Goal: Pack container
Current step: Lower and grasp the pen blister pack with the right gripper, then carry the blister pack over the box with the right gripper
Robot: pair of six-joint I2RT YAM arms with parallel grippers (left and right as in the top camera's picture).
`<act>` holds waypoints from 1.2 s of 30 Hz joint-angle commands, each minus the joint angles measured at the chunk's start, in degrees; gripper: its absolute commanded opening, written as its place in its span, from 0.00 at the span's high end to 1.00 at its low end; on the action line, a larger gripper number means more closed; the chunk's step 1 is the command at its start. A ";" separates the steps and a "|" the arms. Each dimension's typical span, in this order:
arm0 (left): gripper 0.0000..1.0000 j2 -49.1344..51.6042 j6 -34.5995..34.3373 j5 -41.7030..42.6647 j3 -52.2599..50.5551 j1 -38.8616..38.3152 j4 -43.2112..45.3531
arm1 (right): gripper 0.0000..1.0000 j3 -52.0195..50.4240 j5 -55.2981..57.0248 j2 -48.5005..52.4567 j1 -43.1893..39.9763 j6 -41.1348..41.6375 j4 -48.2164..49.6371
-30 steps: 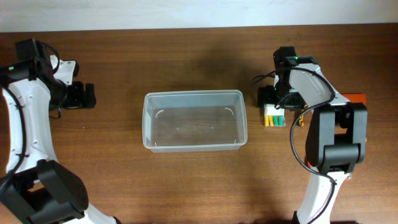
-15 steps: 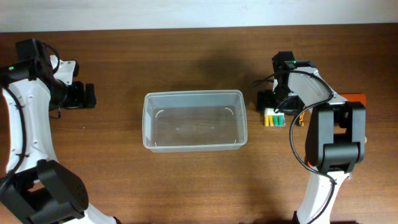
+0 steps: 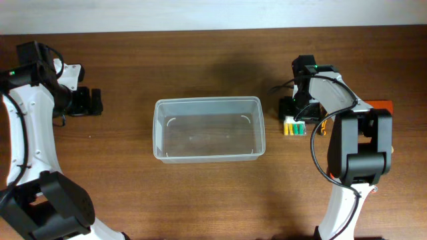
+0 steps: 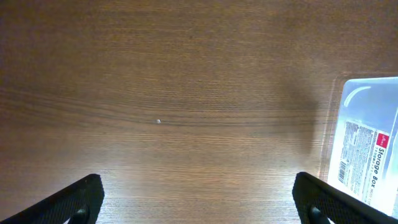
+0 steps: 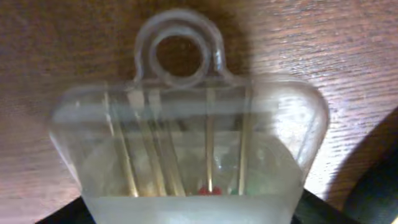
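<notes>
The clear plastic container [image 3: 208, 101] stands empty in the middle of the table; its labelled end shows at the right edge of the left wrist view [image 4: 367, 149]. My left gripper [image 3: 93, 103] is open and empty over bare wood [image 4: 198, 199], well left of the container. My right gripper [image 3: 293, 112] is just right of the container, low over a small clear case of coloured bits [image 3: 294, 127]. In the right wrist view the case [image 5: 186, 143] with its hanging loop fills the frame and lies between my spread fingers [image 5: 193, 214].
An orange object [image 3: 380, 105] lies at the far right, partly hidden behind the right arm. The table is dark brown wood. A pale wall runs along the far edge [image 3: 213, 13].
My right gripper has shifted slightly down and toward the small case. The left arm and the container have not moved.
</notes>
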 commanded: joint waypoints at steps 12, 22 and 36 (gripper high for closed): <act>0.01 0.50 -0.55 0.85 -0.28 0.46 0.17 | 0.60 9.18 0.13 0.59 0.35 0.46 -5.20; 0.01 0.50 -0.55 0.83 -0.28 0.46 0.31 | 0.55 21.51 3.13 -0.17 0.37 -1.11 -14.49; 0.01 0.50 -0.55 0.85 -0.28 0.46 0.83 | 0.50 46.12 3.10 -0.85 10.84 -11.28 -36.52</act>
